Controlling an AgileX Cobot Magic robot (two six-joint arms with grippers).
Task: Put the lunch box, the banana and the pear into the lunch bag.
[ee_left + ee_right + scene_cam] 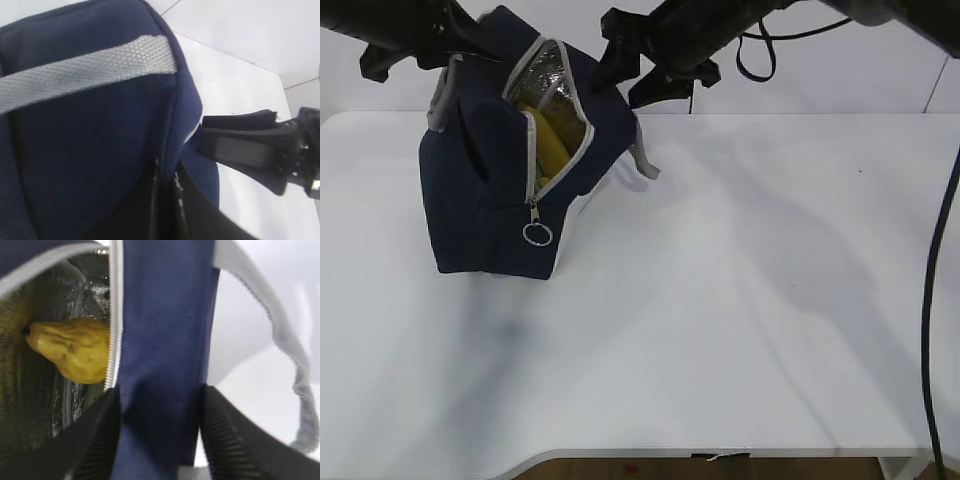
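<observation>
Room is opening wide across the white table (740, 300): front, middle and right side are lying bare, while the lunch bag (490, 200) is sitting at the rear left, near the far edge. Ext. view is showing both arms coming in from the top edge, left gripper (470, 45) at the bag's upper left and right gripper (620, 75) at its upper right rim, w/ the ring pull (537, 234) hanging low on the zipper and the mouth gaping. Yellow fruit, prob. the banana (552, 140), is showing inside vs. silver lining. Right wrist view is giving what ext. view can't: the pear (75, 347) is lying inside the bag against the lining, and the right gripper's fingers (225, 440) are closing on a navy fabric panel of the bag between them. Left wrist view is showing only navy fabric and a grey handle (85, 70) strap up close; left gripper is shut on the fabric. Lunch box isn't discernible in any view.
</observation>
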